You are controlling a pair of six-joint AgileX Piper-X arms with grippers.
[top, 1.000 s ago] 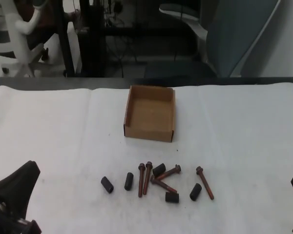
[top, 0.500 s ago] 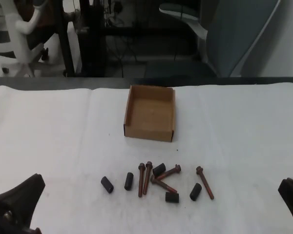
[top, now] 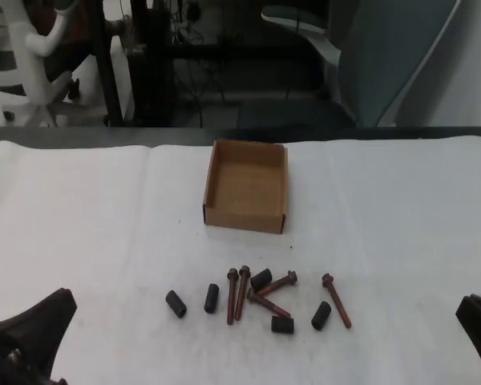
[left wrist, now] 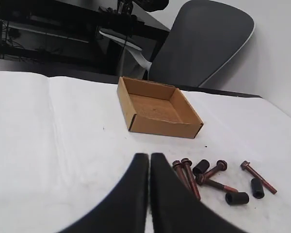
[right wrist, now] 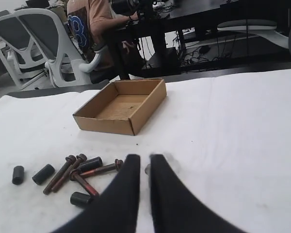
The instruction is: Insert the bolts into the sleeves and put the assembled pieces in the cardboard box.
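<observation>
Several rusty bolts (top: 242, 293) and short black sleeves (top: 175, 304) lie loose on the white cloth, in a cluster in front of the open cardboard box (top: 246, 186). The box holds nothing. In the high view my left gripper (top: 58, 306) sits low at the near left corner and my right gripper (top: 470, 310) at the near right edge, both well short of the parts. The left wrist view has the left gripper (left wrist: 149, 157) shut and holding nothing, with bolts (left wrist: 186, 172) and sleeves (left wrist: 236, 198) beyond it. My right gripper (right wrist: 144, 158) is also shut and holding nothing, with bolts (right wrist: 63, 173) nearby.
The cloth-covered bench (top: 401, 224) has free room on both sides of the box. Behind the bench's far edge stand office chairs (top: 385, 56) and dark desks.
Both grippers have shifted slightly at the near corners: the left one sits lower, and the right one has come a little farther in from the edge. Bolts, sleeves and box have not moved.
</observation>
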